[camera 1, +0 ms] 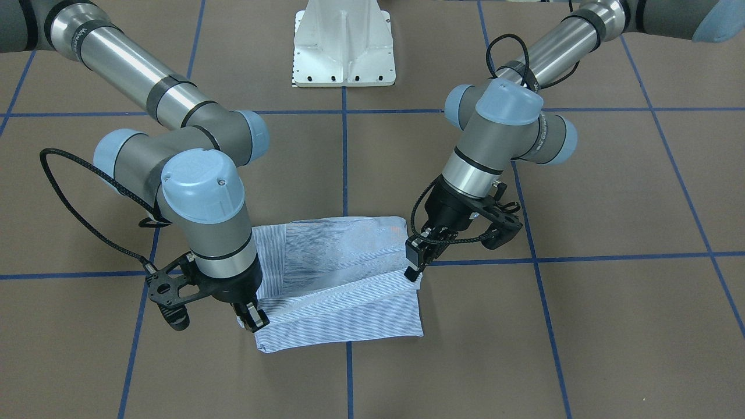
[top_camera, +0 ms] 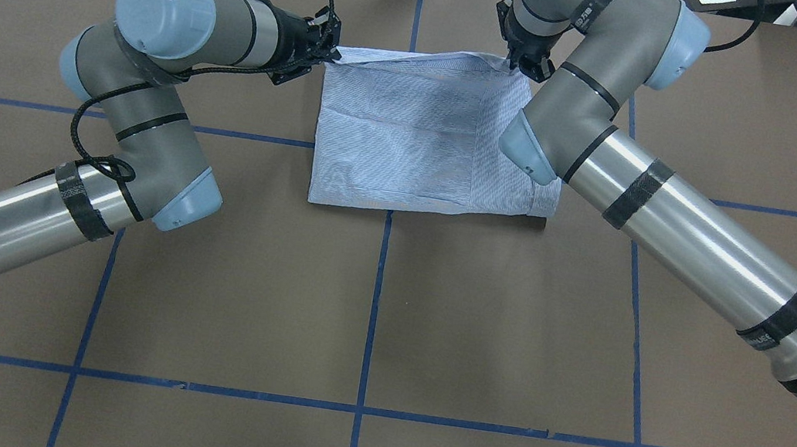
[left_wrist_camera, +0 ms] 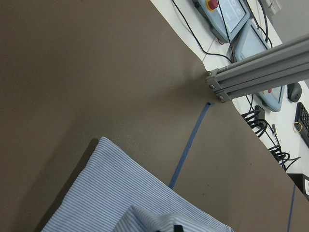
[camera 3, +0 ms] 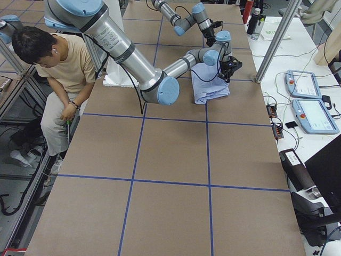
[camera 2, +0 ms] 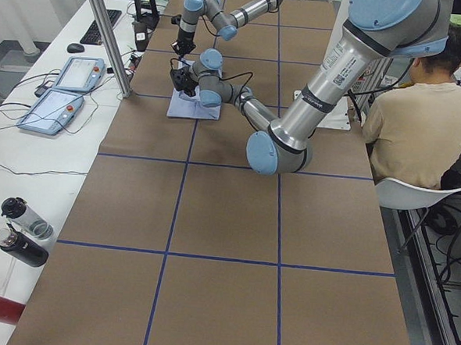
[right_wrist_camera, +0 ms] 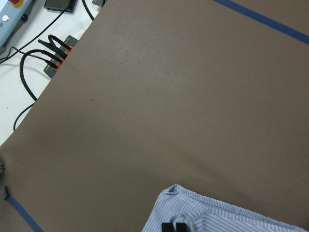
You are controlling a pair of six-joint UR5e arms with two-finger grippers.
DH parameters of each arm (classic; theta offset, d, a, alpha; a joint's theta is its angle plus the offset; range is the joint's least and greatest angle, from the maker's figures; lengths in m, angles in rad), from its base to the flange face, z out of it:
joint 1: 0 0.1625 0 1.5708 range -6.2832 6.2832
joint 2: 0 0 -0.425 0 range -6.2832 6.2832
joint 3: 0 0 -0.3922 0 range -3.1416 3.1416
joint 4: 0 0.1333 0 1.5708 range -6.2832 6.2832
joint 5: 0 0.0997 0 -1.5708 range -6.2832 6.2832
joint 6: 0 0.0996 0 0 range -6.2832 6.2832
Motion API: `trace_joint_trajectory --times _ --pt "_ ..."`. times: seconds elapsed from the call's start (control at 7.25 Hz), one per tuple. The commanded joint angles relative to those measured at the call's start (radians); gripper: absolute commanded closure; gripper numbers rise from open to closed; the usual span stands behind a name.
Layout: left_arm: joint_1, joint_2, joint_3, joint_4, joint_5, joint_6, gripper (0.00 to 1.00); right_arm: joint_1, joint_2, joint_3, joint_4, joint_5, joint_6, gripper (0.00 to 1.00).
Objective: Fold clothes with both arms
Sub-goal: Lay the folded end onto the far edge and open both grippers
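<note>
The left pincer [camera 1: 414, 266] and the right pincer [camera 1: 252, 318] each pinch shut on a corner of the shirt [camera 1: 343, 256], a light blue, striped, folded rectangle on the bench [camera 1: 524, 326], with its gripped edge, away from the robot, lifted.

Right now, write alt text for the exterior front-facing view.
Two grippers pinch one raised edge of a folded light blue striped shirt on a brown table: the left gripper at the view's right, the right gripper at its left.
</note>
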Motion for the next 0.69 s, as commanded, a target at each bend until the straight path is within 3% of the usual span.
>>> trace_joint_trajectory --times 0.0,0.14,0.41,0.55 --pt "-0.018 -0.039 0.111 -0.074 0.003 0.051 0.69 0.003 0.067 -0.132 0.110 0.002 -0.001 0.34" --pt "-0.027 -0.054 0.176 -0.129 0.003 0.064 0.27 0.013 0.094 -0.162 0.112 0.002 -0.002 0.31" --pt "-0.082 -0.065 0.181 -0.140 -0.006 0.097 0.11 0.063 0.096 -0.162 0.110 0.055 -0.007 0.20" --pt "-0.091 -0.067 0.175 -0.140 -0.034 0.100 0.11 0.077 0.096 -0.160 0.110 0.063 -0.007 0.09"
